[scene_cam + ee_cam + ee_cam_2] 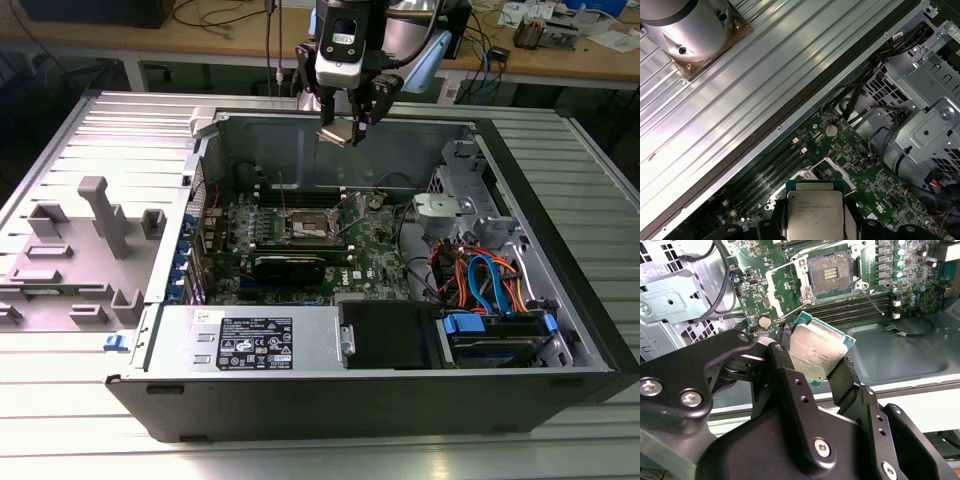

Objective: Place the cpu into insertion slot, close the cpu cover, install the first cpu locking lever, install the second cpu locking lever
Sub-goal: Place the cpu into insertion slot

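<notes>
1. Hanging above the open case (300, 345), the gripper (350, 128) sits near the case's far wall in the exterior view.
2. Its jaws are clenched on the cpu (343, 133), with one black finger (786, 360) on each of two opposite edges.
3. Both wrist views show the cpu (817, 352) (814, 212) held in the air and tilted, well apart from the motherboard (375, 252) below.
4. The slot (831, 272) lies bare on the board, its dark centre uncovered and nothing seated in it.
5. The cover (840, 170) stands swung up just beside the slot.
6. A thin lever (871, 296) sticks out free next to the slot, and long black memory slots (860, 305) run alongside.
</notes>
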